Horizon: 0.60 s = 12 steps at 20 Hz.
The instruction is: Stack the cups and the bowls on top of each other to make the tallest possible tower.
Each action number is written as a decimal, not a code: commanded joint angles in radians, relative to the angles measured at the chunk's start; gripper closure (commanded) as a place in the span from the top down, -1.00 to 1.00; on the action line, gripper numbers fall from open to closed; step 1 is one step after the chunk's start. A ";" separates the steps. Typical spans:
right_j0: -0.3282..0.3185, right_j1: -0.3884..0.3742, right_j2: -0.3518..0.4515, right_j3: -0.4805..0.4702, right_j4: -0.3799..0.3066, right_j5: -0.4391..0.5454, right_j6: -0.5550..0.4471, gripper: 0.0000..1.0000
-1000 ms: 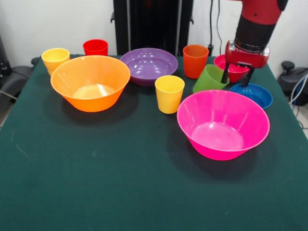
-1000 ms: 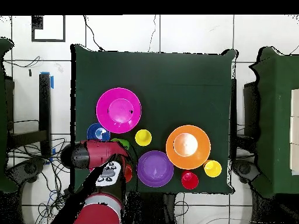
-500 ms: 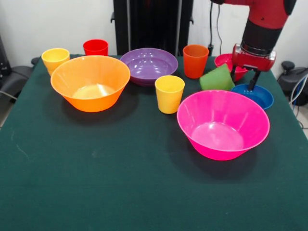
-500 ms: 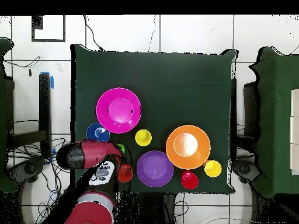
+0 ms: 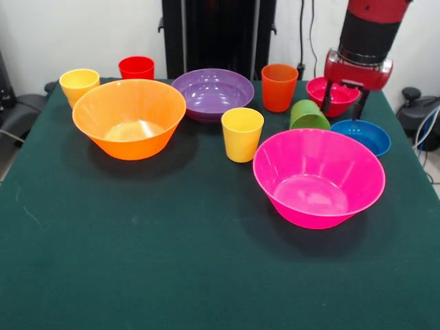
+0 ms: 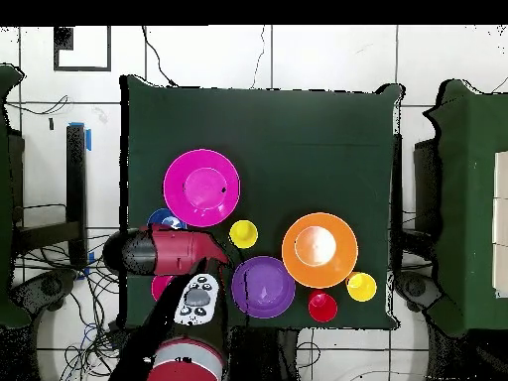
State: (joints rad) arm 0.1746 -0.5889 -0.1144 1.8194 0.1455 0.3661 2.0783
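My gripper (image 5: 343, 103) hangs open at the back right, in front of the small crimson bowl (image 5: 332, 93), gripping nothing. The green cup (image 5: 307, 115) lies tipped over just left of it, between the orange cup (image 5: 279, 86) and the hot pink bowl (image 5: 318, 177). The blue bowl (image 5: 361, 135) sits right of the green cup. A yellow cup (image 5: 242, 133) stands mid-table in front of the purple bowl (image 5: 212, 92). The large orange bowl (image 5: 129, 117), another yellow cup (image 5: 79, 83) and the red cup (image 5: 136, 67) are at the left. In the overhead view the arm (image 6: 164, 253) hides the gripper.
Dark green cloth (image 5: 172, 254) covers the table, with open room along its front half. In the overhead view the pink bowl (image 6: 202, 188), orange bowl (image 6: 318, 249) and purple bowl (image 6: 264, 287) show clearly. Chairs stand past both side edges.
The green cup, first leaning at the gripper's finger, went over and now lies tipped on the cloth. The gripper rose and shifted slightly, still in front of the crimson bowl.
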 commanded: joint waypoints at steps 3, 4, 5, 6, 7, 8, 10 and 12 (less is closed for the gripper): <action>-0.057 -0.101 0.100 -0.013 -0.122 0.265 -0.124 1.00; -0.071 -0.110 0.104 -0.018 -0.129 0.289 -0.134 1.00; -0.079 -0.115 0.110 -0.018 -0.137 0.298 -0.135 1.00; -0.088 -0.116 0.115 -0.022 -0.145 0.306 -0.135 1.00; -0.091 -0.117 0.118 -0.023 -0.150 0.309 -0.134 1.00; -0.097 -0.116 0.122 -0.025 -0.155 0.310 -0.131 1.00; -0.110 -0.118 0.131 -0.027 -0.164 0.317 -0.127 1.00; -0.118 -0.120 0.141 -0.029 -0.171 0.325 -0.123 1.00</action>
State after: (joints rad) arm 0.0847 -0.7084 -0.1046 1.8191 0.0503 0.6063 2.0783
